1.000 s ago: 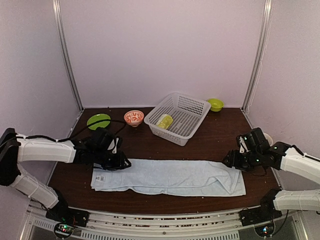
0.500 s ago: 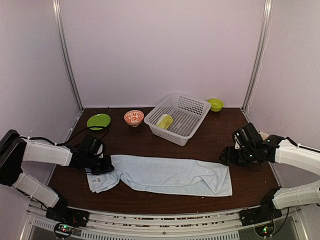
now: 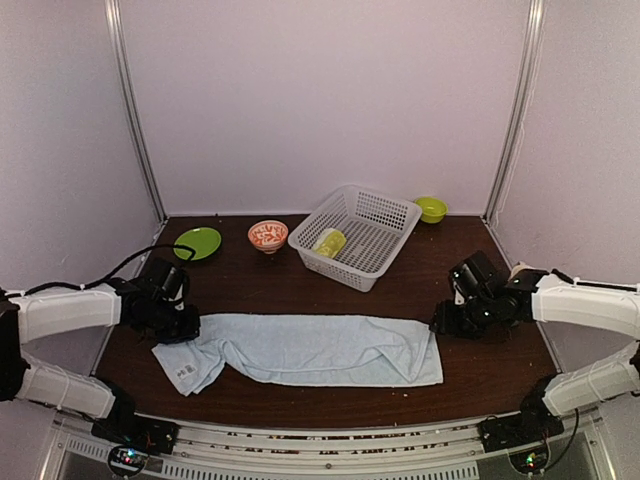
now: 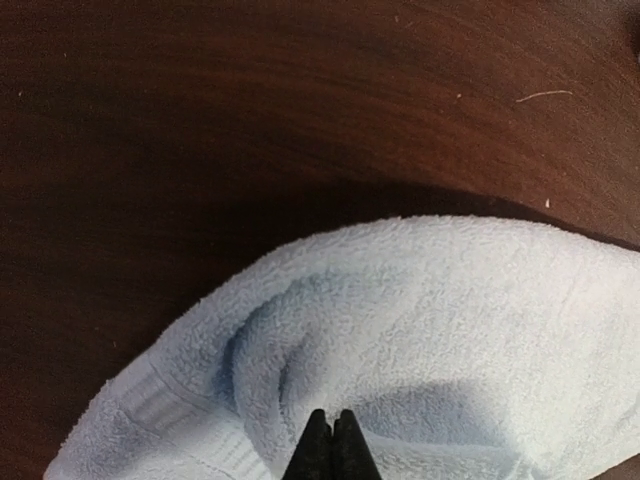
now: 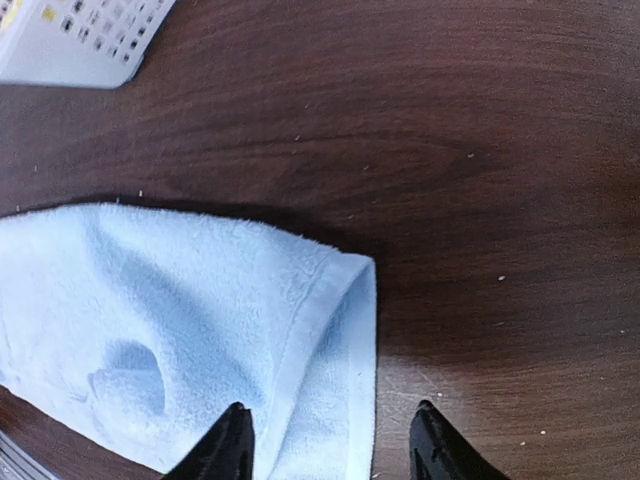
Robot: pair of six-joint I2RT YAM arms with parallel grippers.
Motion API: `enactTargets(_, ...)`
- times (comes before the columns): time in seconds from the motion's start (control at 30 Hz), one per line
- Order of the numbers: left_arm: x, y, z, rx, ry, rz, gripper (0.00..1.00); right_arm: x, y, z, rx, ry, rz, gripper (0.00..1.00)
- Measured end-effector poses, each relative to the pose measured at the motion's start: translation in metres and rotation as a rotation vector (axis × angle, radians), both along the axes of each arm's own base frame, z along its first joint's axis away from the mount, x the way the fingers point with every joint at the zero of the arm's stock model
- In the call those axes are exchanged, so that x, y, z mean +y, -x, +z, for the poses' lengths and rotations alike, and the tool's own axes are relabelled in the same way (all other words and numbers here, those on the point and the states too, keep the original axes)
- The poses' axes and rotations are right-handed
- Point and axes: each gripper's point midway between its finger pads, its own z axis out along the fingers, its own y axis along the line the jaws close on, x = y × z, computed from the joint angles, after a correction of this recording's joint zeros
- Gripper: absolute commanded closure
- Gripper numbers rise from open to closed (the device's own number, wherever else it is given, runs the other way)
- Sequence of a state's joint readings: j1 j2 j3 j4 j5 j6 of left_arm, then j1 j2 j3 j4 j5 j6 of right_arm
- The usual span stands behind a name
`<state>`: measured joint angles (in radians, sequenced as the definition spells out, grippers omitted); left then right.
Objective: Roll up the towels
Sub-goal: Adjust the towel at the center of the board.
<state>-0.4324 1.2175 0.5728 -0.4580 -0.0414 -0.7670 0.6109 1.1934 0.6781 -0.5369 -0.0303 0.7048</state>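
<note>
The blue towel (image 3: 310, 350) lies lengthwise on the table (image 3: 300, 290), on the near side of the basket (image 3: 392, 228). It has slid to my left since a second ago. Back then its right end reached well past the basket's right corner. Now that end stops only just beyond that corner, and the left end sits farther out to the basket's left.

The left end is no longer flat. It is bunched and puckered, and one corner has flopped toward the near edge with a small label showing.

My left hand (image 3: 176, 326) is clenched on that bunched end. In the wrist view its fingertips (image 4: 332, 445) are pressed together with a fold of terry gathered up to them. It has pulled away leftward from the basket, from a spot over the towel's left corner to one farther out.

My right hand (image 3: 446, 322) has followed the same way and now sits at the towel's right end, nearer the basket than before. It is released, with its fingers (image 5: 232, 445) spread wide. One is over the hem and the other over bare wood, and the towel's corner lies loose between them.

The green towel (image 3: 329, 241) is unchanged, rolled up inside the basket.
</note>
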Motion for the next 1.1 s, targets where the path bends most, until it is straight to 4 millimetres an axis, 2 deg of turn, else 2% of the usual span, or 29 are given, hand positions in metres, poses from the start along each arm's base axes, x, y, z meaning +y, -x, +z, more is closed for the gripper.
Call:
enactTargets(0.13,-0.006,-0.002,0.017,-0.025,0.015,-0.044,0.87,0.011,0.012,-0.020,0.061,0.029,0.053,0.71)
enactTargets(0.23,-0.013,-0.004,0.033,-0.051,0.053,-0.074,0.85,0.010,0.020,-0.034,0.103,0.064,0.073,0.83)
enactTargets(0.3,-0.018,-0.005,0.045,-0.080,0.083,-0.092,0.86,0.007,0.023,-0.041,0.128,0.088,0.079,0.85)
enactTargets(0.47,-0.024,-0.003,0.059,-0.113,0.130,-0.113,0.86,0.001,0.031,-0.062,0.206,0.159,0.107,0.85)
enactTargets(0.6,-0.027,-0.001,0.061,-0.122,0.154,-0.124,0.86,0.008,0.022,-0.062,0.231,0.199,0.144,0.86)
enactTargets(0.77,-0.028,0.006,0.054,-0.110,0.169,-0.129,0.87,0.011,0.008,-0.061,0.268,0.267,0.174,0.90)
enactTargets(0.93,-0.029,0.006,0.050,-0.117,0.184,-0.130,0.88,-0.005,-0.013,-0.060,0.308,0.295,0.113,0.91)
enactTargets(1.0,-0.031,0.006,0.048,-0.117,0.194,-0.133,0.89,-0.020,-0.023,-0.060,0.319,0.303,0.058,0.86)
enactTargets(1.1,-0.033,0.006,0.046,-0.116,0.206,-0.136,0.89,-0.043,-0.034,-0.059,0.334,0.327,-0.015,0.71)
